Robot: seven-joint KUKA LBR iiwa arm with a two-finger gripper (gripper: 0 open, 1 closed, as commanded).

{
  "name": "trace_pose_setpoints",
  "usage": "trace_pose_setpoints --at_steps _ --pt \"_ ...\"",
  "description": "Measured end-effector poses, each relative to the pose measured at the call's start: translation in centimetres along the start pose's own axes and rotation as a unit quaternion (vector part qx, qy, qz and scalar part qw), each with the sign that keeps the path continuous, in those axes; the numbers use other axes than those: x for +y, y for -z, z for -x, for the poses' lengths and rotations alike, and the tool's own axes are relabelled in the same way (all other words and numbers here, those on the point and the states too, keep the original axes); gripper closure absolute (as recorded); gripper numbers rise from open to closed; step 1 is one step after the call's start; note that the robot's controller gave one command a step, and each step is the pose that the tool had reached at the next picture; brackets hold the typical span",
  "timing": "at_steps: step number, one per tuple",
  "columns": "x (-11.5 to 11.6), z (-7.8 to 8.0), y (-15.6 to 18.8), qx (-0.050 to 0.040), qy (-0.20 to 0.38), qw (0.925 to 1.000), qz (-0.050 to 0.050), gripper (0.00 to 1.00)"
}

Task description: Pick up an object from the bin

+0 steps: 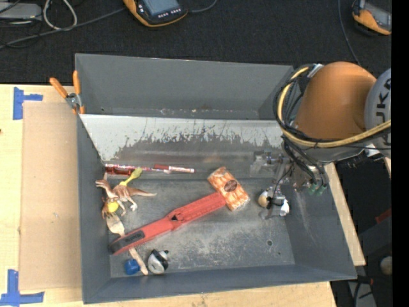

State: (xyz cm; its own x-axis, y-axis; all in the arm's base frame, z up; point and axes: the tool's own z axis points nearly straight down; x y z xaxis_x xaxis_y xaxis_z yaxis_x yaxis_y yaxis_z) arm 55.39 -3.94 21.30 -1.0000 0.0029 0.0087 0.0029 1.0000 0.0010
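Observation:
My gripper [277, 202] hangs low over the right part of the bin floor, under the orange cover. A small round tan and white thing [262, 199] lies just to its left, touching or nearly touching it. An orange patterned block [228, 188] rests a little farther left. From that block a long red tool with a black handle end [172, 219] stretches diagonally toward the bin's front left.
At the left lie a tan toy dinosaur [119, 193] with a yellow piece, a thin red and white stick [148, 169], a blue cap [131, 267] and a round silver and black thing [158, 260]. The bin's sloped walls close in on all sides.

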Motion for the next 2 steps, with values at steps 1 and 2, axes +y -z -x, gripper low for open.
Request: trace_pose_setpoints --at_steps 1,2 --pt "0.0 0.1 0.5 -0.0038 0.001 1.0000 0.000 0.00" --pt "3.8 4.4 -7.3 -0.0047 -0.024 0.9997 0.001 0.00"
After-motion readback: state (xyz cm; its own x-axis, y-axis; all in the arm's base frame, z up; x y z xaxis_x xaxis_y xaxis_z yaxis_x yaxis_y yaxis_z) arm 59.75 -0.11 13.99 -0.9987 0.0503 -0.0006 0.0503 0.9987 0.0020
